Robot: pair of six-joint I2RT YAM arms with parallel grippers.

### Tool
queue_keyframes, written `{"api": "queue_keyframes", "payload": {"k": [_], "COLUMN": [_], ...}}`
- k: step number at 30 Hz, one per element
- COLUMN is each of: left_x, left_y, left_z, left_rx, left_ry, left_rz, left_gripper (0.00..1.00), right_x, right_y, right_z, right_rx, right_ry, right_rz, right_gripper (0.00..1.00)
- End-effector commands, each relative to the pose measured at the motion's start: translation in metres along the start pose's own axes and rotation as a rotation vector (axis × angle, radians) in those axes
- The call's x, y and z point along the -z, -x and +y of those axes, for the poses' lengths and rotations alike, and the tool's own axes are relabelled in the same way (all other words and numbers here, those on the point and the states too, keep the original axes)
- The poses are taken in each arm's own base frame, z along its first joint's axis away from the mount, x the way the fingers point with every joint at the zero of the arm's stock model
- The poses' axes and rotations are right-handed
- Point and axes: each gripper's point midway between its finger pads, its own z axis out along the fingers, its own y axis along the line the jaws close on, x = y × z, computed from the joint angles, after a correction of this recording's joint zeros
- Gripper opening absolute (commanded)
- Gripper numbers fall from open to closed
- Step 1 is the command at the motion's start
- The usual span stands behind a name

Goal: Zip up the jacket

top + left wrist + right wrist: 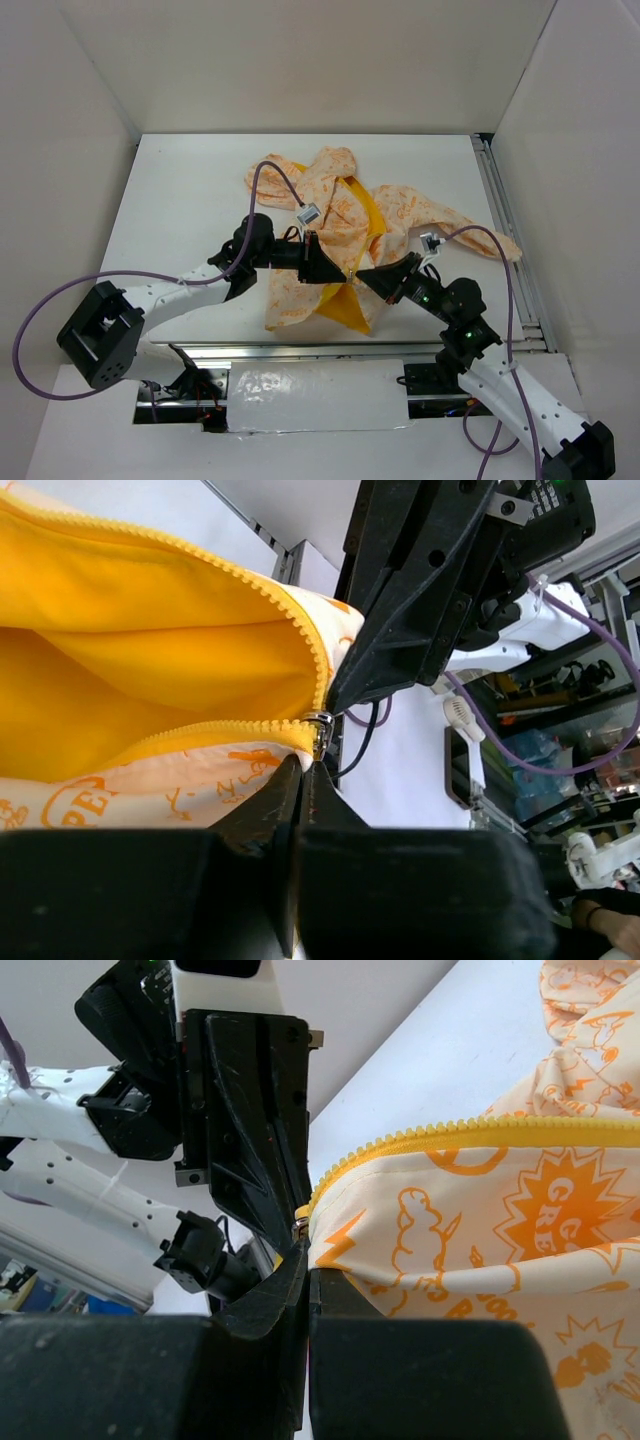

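Small jacket (335,215) lies crumpled at desk (180,200) centre: soft cream cloth, orange print, yellow lining, toothed yellow zipper (480,1135) open. Left jaws pinched shut on metal zipper slider (319,728). Right jaws clamped on jacket hem beside it.
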Motion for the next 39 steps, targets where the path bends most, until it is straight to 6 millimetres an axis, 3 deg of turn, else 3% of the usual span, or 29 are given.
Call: {"api": "queue_keyframes", "payload": {"k": [1, 2, 6, 10, 17, 28, 33, 39], "left_x": [-0.005, -0.006, -0.017, -0.021, -0.024, -0.017, -0.017, -0.014], "left_y": [0.016, 0.016, 0.011, -0.008, -0.054, -0.094, -0.092, -0.064], "left_z": [-0.023, -0.022, -0.019, -0.018, 0.004, 0.01, 0.009, 0.018], "left_rx": [-0.116, -0.111, -0.129, -0.12, -0.012, -0.006, -0.012, -0.061], "left_ry": [-0.087, -0.077, -0.025, 0.011, 0.11, 0.166, 0.183, 0.294], "left_rz": [-0.026, -0.026, -0.02, 0.023, 0.124, 0.2, 0.195, 0.111], "left_gripper": [0.05, 0.0, 0.0, 0.0, 0.0, 0.0, 0.0, 0.0], "right_x": [-0.005, -0.005, -0.006, -0.007, -0.01, -0.006, -0.007, -0.013], "right_y": [0.027, 0.026, 0.031, 0.049, 0.069, 0.086, 0.078, 0.056], "right_z": [0.025, 0.027, 0.025, 0.023, 0.03, 0.026, 0.023, 0.006], "right_rx": [0.04, 0.041, 0.023, 0.029, 0.037, 0.039, 0.038, 0.05], "right_ry": [0.081, 0.091, 0.078, 0.045, 0.033, -0.038, -0.042, -0.096], "right_rz": [-0.072, -0.067, -0.095, -0.173, -0.228, -0.28, -0.235, -0.125], "right_gripper": [0.0, 0.0, 0.0, 0.0, 0.0, 0.0, 0.0, 0.0]}}
